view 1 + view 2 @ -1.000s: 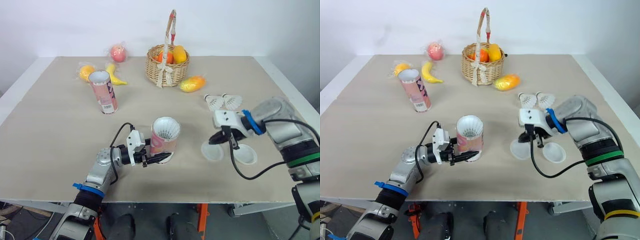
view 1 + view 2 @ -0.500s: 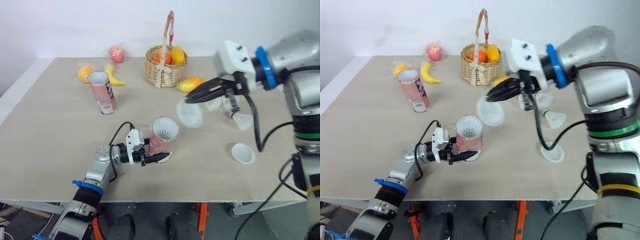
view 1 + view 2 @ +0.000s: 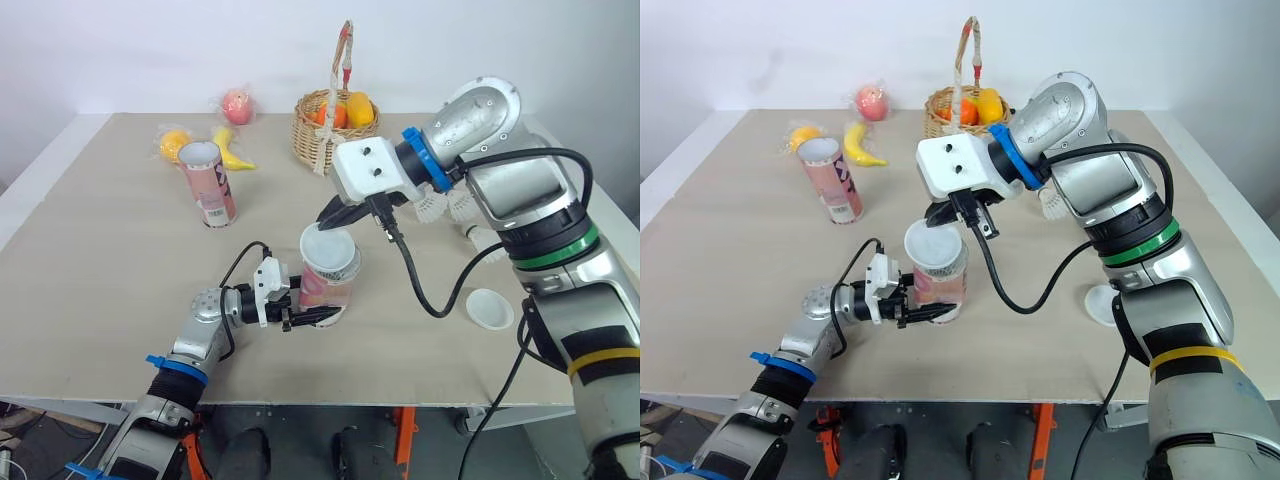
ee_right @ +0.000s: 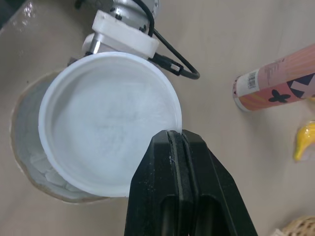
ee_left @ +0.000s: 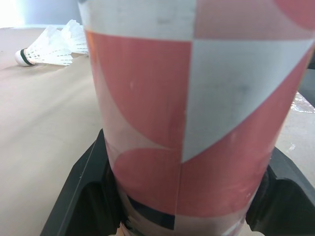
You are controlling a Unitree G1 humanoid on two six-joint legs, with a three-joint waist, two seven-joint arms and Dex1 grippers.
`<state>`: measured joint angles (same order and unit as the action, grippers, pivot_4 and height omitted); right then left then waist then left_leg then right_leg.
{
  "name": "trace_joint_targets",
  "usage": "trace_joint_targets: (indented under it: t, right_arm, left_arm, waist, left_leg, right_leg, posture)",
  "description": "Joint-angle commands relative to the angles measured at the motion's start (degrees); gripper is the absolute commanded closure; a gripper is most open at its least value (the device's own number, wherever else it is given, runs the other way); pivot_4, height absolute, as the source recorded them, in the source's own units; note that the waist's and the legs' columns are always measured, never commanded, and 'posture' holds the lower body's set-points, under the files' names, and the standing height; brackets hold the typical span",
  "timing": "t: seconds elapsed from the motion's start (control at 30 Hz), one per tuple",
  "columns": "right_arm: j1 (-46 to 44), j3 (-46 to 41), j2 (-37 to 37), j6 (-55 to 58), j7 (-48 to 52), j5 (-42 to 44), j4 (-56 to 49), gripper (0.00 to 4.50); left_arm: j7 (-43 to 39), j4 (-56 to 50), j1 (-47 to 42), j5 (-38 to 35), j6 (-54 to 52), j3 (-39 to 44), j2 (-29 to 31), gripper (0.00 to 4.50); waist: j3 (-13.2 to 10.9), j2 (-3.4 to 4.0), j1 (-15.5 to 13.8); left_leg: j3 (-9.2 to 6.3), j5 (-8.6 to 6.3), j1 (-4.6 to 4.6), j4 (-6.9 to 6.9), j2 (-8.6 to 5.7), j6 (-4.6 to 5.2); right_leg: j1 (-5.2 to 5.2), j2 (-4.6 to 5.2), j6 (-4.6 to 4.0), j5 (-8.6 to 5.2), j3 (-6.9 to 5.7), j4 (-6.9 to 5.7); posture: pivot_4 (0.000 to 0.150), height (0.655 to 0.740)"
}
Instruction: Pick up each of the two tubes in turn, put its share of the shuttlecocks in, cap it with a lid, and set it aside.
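Observation:
A pink-and-white tube (image 3: 328, 285) stands upright at the front middle, with shuttlecock feathers in its mouth. My left gripper (image 3: 305, 315) is shut on the tube's base (image 5: 192, 113). My right gripper (image 3: 337, 217) is shut on the rim of a white lid (image 4: 108, 128) and holds it just over the tube's mouth, partly covering it. The second tube (image 3: 207, 184) stands open at the back left. A second lid (image 3: 489, 307) lies at the front right. Loose shuttlecocks (image 3: 447, 205) lie behind my right arm, partly hidden.
A wicker basket (image 3: 333, 130) of fruit stands at the back middle, with a mango (image 3: 384, 167) beside it. A banana (image 3: 232, 150), an orange (image 3: 172, 145) and an apple (image 3: 237, 105) lie at the back left. The table's front edge (image 3: 420, 400) is close to the held tube.
My right gripper lifted a lid off the table at the right and carried it left to just over the held tube's mouth. The left gripper and tube stayed put.

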<state>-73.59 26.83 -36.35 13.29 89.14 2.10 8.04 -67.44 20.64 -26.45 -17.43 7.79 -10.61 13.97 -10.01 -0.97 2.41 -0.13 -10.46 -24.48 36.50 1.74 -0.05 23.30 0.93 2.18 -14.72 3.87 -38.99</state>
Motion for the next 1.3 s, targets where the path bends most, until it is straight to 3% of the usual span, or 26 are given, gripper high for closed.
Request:
trace_joint_targets:
  t: [0.03,0.27,0.7,1.3]
  right_arm:
    - [-1.3,1.2,-2.3,-2.1,3.3,0.9,-2.3,4.38]
    - [-3.9,5.9,-2.5,-3.4,3.4,2.7,-0.7,4.38]
    - [-4.9,1.4,1.8,-1.9,1.7,1.6,3.2,4.38]
    - [1.8,-1.3,0.5,3.7,0.4,1.9,-3.8,4.38]
  left_arm:
    - [0.2,0.4,1.4,0.8,-0.6,0.2,1.0,1.8]
    - [0.4,1.4,0.8,0.8,-0.3,0.4,0.7,1.8]
    - [1.3,1.0,1.6,0.2,-0.5,0.4,0.4,1.8]
    - [1.4,1.1,1.8,0.0,-0.5,0.9,1.1,1.8]
  waist:
    - [0.0,0.0,0.0]
    - [0.0,0.01,0.1]
    - [0.0,0.0,0.1]
    - [0.0,0.0,0.1]
  left_leg:
    - [-0.01,0.0,0.0,0.0,0.01,0.0]
    - [-0.01,0.0,0.04,-0.02,0.04,0.0]
    - [0.0,0.01,0.07,-0.01,0.07,0.01]
    - [-0.02,0.01,0.06,-0.02,0.07,0.01]
  right_leg:
    - [0.0,-0.01,0.0,0.0,-0.01,0.0]
    - [-0.01,-0.03,-0.04,0.0,0.0,0.0]
    - [-0.02,-0.06,-0.08,0.05,-0.01,-0.01]
    - [-0.02,-0.08,-0.08,0.03,0.01,-0.01]
  posture:
    - [0.15,0.74]
    - [0.15,0.74]
    - [0.15,0.74]
    - [0.15,0.74]
